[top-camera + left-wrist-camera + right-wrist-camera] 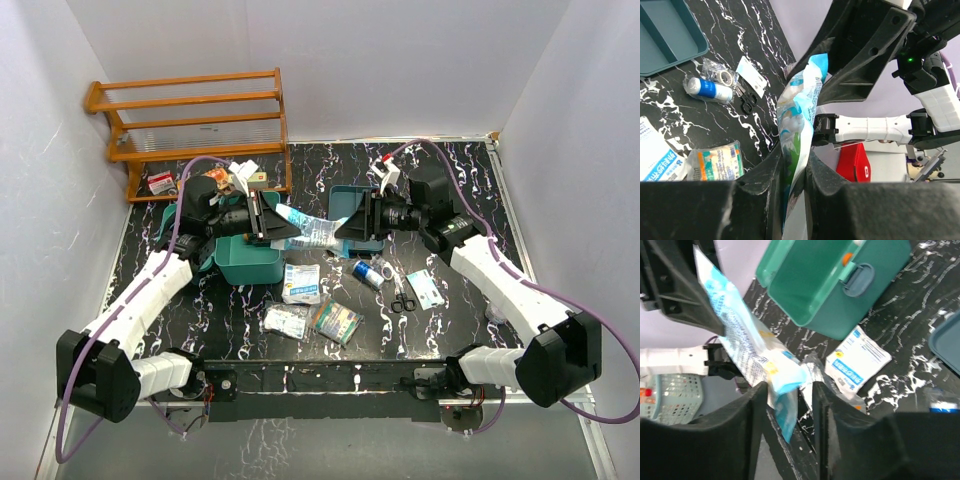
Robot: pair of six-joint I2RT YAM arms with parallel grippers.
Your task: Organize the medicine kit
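The teal-green plastic case with rounded corners (248, 266) stands on the black white-veined desk (320, 170), at about 9 o'clock from the desk centre in the top view, under the left forearm. Its front wall, with a darker teal latch (860, 277), faces about 3 o'clock, and the part of this wall that shows runs roughly from 12 to 6 o'clock. The arm covers the rest, so I cannot tell the true long axis or how the lid stands. The left end effector (282, 226) and the right end effector (345, 227) meet above the desk centre. The left one is clenched on one end, and the right one is opening around the other end, of a blue-and-white crinkled plastic pouch (312, 232), which spans between them from 9 to 3 o'clock. The print on the pouch is too blurred to read. A darker teal shallow divided tray (665, 35) lies at 12 o'clock from the right end effector and is partly hidden by it in the top view. Just beside the case, at its 5 o'clock, lies a flat white packet with blue print (300, 283), and its letters are too small to read. Farther toward 3 o'clock lie a small blue-and-white bottle (367, 273) and black scissors (403, 300).
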